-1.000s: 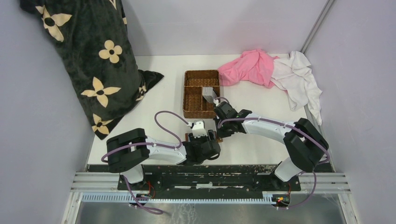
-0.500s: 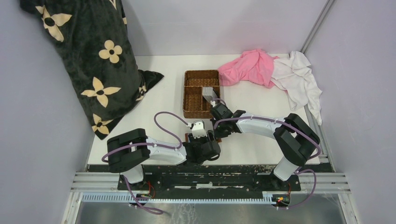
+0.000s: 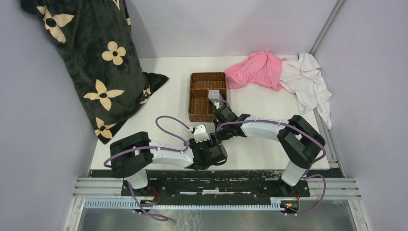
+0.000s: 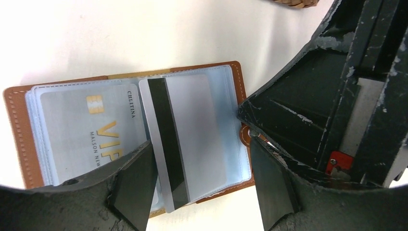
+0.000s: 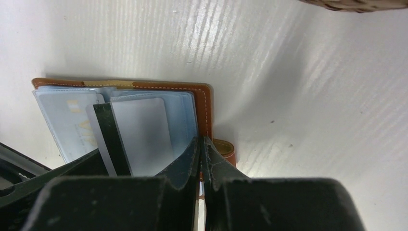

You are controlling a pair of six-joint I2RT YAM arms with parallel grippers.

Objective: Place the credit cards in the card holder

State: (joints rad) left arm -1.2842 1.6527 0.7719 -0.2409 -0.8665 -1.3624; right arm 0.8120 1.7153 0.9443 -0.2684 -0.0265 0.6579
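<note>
Brown card holder [image 4: 15, 139] under left pincer [image 4: 202, 187].

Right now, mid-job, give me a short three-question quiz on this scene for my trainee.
1. True or false: the card holder is folded shut.
2. The right end effector is: A) wide open; B) shut, tips at the card holder's right edge; C) out of every view.
3. Which end effector's fingers straddle the dark-striped card?
Key: 1 false; 2 B; 3 the left end effector.
</note>
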